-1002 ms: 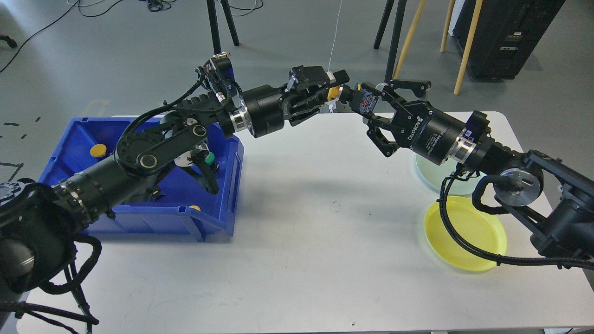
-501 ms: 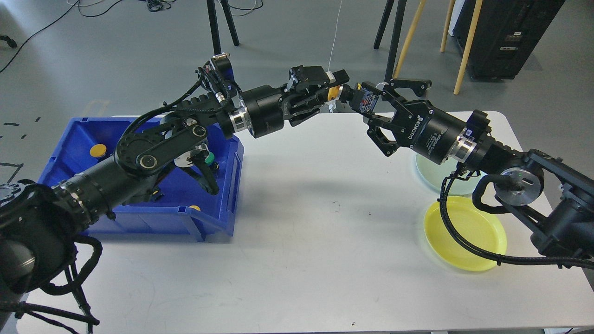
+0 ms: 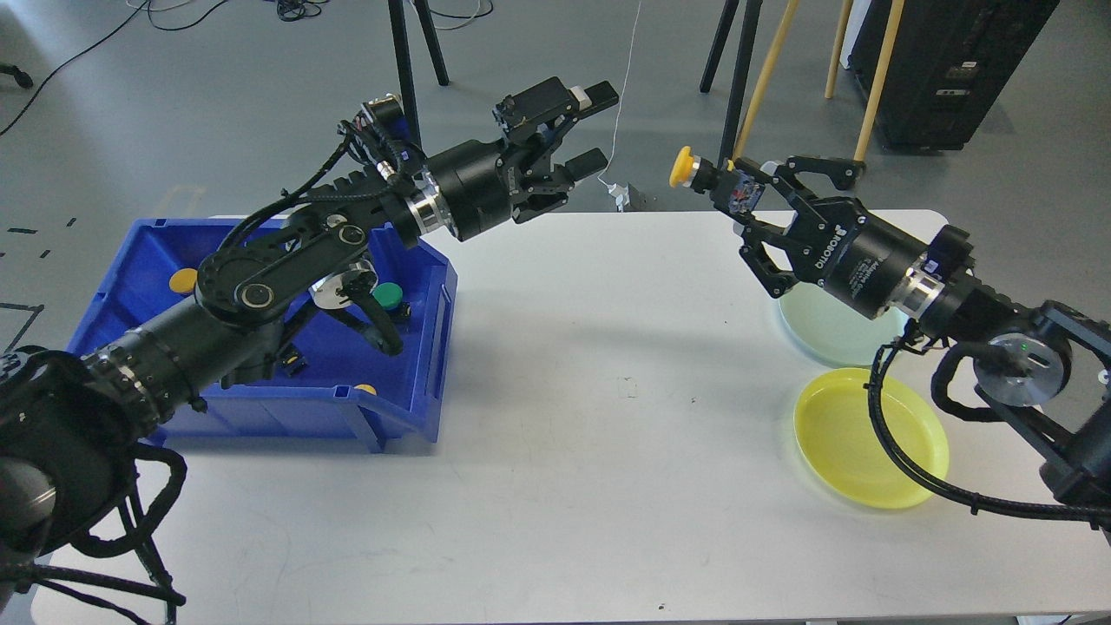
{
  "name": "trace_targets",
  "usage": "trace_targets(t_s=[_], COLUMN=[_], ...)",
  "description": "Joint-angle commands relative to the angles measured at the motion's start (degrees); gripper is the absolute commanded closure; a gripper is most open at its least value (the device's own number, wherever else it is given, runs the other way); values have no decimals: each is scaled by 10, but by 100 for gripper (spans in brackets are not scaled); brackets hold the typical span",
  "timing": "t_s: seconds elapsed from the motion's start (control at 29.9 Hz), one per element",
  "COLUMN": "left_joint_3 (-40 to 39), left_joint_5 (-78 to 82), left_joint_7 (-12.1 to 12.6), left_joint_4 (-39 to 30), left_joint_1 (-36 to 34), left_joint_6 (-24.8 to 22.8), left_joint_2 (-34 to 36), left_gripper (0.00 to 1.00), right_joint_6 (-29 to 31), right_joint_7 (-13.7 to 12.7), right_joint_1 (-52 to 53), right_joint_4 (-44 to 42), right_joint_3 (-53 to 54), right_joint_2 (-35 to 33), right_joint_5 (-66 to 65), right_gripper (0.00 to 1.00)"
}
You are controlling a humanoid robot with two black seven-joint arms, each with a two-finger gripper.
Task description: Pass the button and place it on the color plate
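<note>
A yellow-capped button (image 3: pixel 685 166) with a dark body is held in my right gripper (image 3: pixel 739 193), up in the air over the table's far edge. That gripper is shut on the button's body, with the cap pointing left. My left gripper (image 3: pixel 597 128) is open and empty, raised above the far edge, well left of the button. A yellow plate (image 3: pixel 869 450) lies at the right front of the table. A pale green plate (image 3: pixel 825 323) lies just behind it, partly under my right arm.
A blue bin (image 3: pixel 408 408) stands on the table's left side under my left arm. It holds a yellow button (image 3: pixel 183 279), a green button (image 3: pixel 388 295) and another yellow one (image 3: pixel 364 389). Tripod legs and wooden poles stand on the floor beyond the white table (image 3: pixel 608 417).
The left gripper let go of the yellow button, opened and drew back up to the left. The right gripper now holds the button and has moved right, away from the left gripper.
</note>
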Motion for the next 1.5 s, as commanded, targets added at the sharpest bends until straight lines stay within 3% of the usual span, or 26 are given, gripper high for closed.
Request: trace_targets(t_s=[0.0, 0.17, 0.23, 0.37, 0.4, 0.47, 0.57, 0.63, 0.7, 1.0, 1.47], left_joint_3=[9, 33, 36, 40, 40, 43, 53, 58, 71, 158, 159], left_joint_5=[10, 136, 244, 447, 493, 577, 678, 708, 715, 718, 713], left_joint_7=[0, 0, 0, 0, 0, 0, 0, 0, 0, 0, 0], left_joint_4=[-9, -30, -45, -115, -129, -137, -127, -111, -90, -76, 28], left_joint_1=[2, -7, -6, -7, -7, -6, -3, -2, -2, -3, 22], left_joint_6=[-5, -5, -8, -8, -8, -8, -8, -8, -8, -8, -8], left_joint_2=[83, 206, 253, 336, 349, 358, 359, 356, 351, 321, 234], left_gripper=[6, 6, 6, 5, 5, 5, 5, 5, 5, 5, 5], right_joint_6=[-75, -212, -287, -323, -326, -329, -325, -324, -317, -210, -202], right_joint_7=[0, 8, 3, -12, -14, -14, -14, -14, -14, -14, -14], right_joint_1=[-96, -167, -171, -197, -203, -207, -208, -209, -209, -209, -218], right_joint_4=[48, 82, 77, 83, 83, 81, 82, 85, 88, 93, 91], right_joint_3=[17, 18, 14, 0, 0, 2, 5, 8, 9, 67, 82], right_joint_2=[-79, -135, -132, -129, -125, -110, -104, -104, -108, -135, -137], right_joint_5=[-4, -2, 0, 5, 5, 5, 5, 6, 14, 108, 117], right_gripper=[100, 99, 94, 89, 83, 58, 47, 30, 0, 0, 0])
